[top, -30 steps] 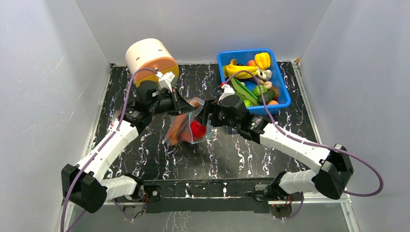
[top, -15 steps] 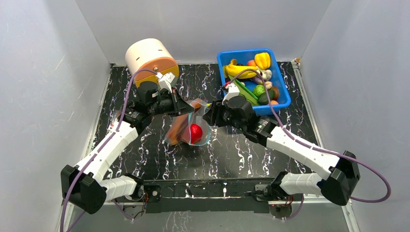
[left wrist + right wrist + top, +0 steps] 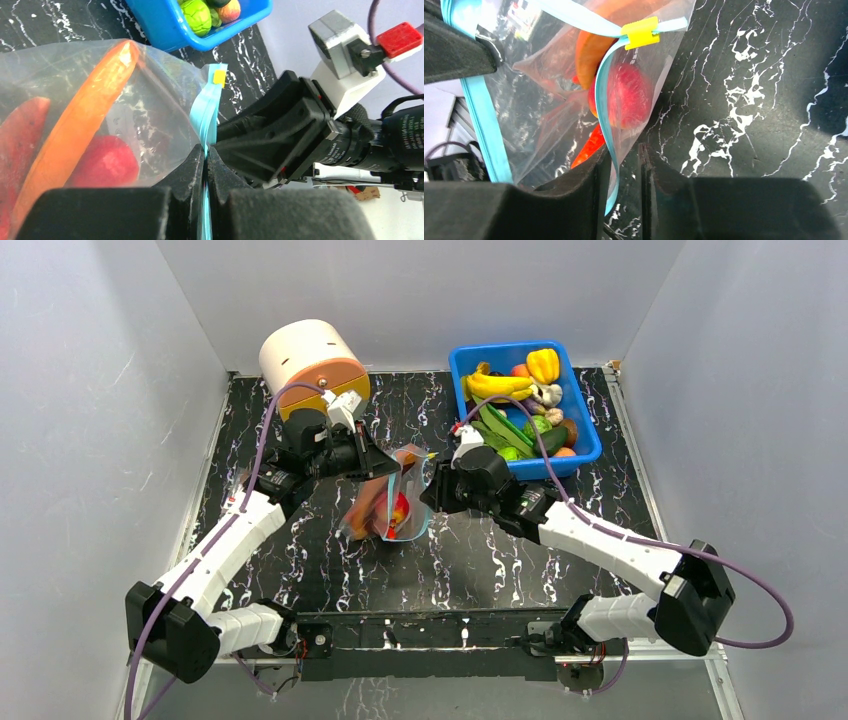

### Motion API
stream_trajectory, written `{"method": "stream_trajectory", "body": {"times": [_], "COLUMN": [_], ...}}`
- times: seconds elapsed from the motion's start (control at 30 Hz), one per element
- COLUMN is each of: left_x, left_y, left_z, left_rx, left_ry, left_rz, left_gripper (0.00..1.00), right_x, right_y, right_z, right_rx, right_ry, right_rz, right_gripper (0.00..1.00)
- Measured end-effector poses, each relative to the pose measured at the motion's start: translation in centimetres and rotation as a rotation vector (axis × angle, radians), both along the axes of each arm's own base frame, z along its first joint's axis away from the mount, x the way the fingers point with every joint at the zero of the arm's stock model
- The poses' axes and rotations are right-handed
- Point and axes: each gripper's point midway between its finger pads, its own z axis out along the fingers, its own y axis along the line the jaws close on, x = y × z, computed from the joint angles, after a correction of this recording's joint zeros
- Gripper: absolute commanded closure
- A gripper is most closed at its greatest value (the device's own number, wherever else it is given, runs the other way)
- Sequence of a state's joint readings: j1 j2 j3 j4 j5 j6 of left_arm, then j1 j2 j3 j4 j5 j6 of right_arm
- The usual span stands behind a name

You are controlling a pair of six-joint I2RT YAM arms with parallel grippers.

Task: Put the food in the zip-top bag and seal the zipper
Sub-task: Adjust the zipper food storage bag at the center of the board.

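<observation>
Since the clear crinkly zip-top bag (image 3: 385, 508) already holds a round red toy fruit (image 3: 626, 95) and a long orange toy vegetable (image 3: 85, 115), I judge sealing to be the step in hand. The bag sits near the centre of the black marbled table (image 3: 480, 560). The two halves of its teal-blue zipper strip (image 3: 603, 115) meet at a small yellow tab (image 3: 640, 31) and part beyond it.

My left fingers (image 3: 192, 165) are clamped tight on the strip at the bag's 10 o'clock. My right fingers (image 3: 601, 170), at its 3 o'clock, straddle the strip, nearly closed, with a sliver of gap showing. I'd pinch firmly, then run along the strip away from the left hold, keeping it taut.

At 1 o'clock, a blue plastic bin (image 3: 592, 440) holds more toys.
</observation>
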State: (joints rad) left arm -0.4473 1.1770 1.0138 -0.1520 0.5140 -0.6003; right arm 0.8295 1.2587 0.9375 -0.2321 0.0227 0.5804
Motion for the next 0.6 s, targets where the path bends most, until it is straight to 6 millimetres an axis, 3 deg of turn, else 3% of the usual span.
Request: {"method": "stream_trajectory", "body": {"times": [0.1,0.3,0.5,0.6], "left_x": [-0.1,-0.1,-0.6,-1.4], "left_y": [0.3,1.7,4.5,6.5], "left_z": [-0.4,0.6,2.8,4.0], "left_rx": [0.026,0.095,0.185,0.236], "left_ry": [0.005,-0.034,-0.115,-0.153], "left_rz": [0.006,0.042,0.134,0.191], "left_gripper": [1.0,1.0,1.0,1.0], "right_x": [-0.1,-0.6,-1.2,-2.2], "right_y": [0.3,2.4,6.1,9.0], "right_z": [-0.1,1.4,0.8,1.5], "right_rx": [0.007,0.117,0.187,0.214], "right_ry": [0.008,0.023,0.084,0.086], "right_rz": [0.01,0.073,0.17,0.245], "right_gripper": [1.0,1.0,1.0,1.0]}}
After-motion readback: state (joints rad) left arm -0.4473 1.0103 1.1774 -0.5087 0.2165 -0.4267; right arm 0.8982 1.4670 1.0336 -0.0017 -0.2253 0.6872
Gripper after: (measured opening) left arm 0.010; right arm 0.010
